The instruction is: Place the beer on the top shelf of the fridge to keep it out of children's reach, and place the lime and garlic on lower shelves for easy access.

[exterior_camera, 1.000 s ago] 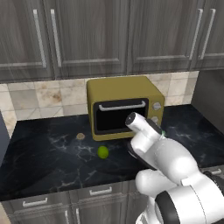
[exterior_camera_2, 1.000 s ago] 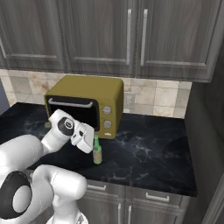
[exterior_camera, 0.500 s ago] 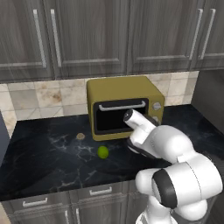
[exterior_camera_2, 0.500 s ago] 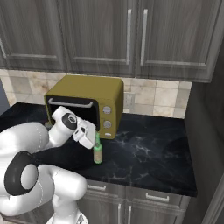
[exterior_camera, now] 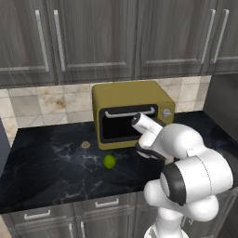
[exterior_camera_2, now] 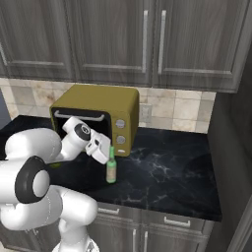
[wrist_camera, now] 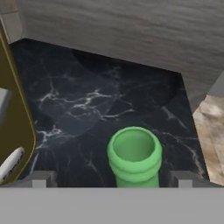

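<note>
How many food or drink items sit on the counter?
3: the lime before the microwave, the garlic left of it, the beer at its right front. The arm may hide others.

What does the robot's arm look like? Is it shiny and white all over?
Mostly. The arm is made of smooth, rounded white shells joined by dark rings. The wrist ends in a round dark cap with a small silver centre, seen from the right base view. The gripper is a boxy white hand, with small grey fingertips.
</note>
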Controlling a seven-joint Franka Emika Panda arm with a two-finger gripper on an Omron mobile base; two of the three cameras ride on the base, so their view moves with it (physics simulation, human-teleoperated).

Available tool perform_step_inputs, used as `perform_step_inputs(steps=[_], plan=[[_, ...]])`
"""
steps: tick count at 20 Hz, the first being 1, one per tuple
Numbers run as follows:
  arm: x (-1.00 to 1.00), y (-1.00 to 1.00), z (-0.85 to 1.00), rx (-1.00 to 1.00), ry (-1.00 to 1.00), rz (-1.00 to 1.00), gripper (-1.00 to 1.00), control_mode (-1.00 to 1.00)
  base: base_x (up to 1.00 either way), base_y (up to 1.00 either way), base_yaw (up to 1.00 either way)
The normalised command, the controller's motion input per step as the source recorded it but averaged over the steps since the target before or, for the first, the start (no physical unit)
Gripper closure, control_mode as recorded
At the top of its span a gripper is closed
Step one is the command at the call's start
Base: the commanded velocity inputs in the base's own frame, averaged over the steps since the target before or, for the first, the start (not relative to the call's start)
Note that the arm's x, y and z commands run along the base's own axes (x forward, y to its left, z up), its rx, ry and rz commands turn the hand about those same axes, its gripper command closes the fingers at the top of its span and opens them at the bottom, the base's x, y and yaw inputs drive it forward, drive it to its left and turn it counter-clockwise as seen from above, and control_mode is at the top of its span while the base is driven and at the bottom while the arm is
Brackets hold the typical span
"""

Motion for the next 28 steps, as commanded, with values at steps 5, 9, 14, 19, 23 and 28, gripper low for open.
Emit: perform_step_inputs(steps=[5, 9, 14, 19, 23, 28], plan=[[0.07, -0.07, -0.16, 0.0, 0.0, 0.0, 1.0, -1.0, 0.0, 0.0, 0.0], [0.0, 0.0, -0.01, 0.0, 0.0, 0.0, 1.0, -1.0, 0.0, 0.0, 0.0], [-0.01, 0.0, 0.0, 0.0, 0.0, 0.01, 1.0, -1.0, 0.0, 0.0, 0.0], [-0.21, 0.01, 0.15, 0.0, 0.0, 0.1, 1.0, -1.0, 0.0, 0.0, 0.0], [-0.34, 0.0, 0.43, 0.0, -0.02, 0.17, 1.0, -1.0, 0.0, 0.0, 0.0], [-0.51, 0.0, 0.6, 0.0, -0.07, 0.23, 1.0, -1.0, 0.0, 0.0, 0.0]])
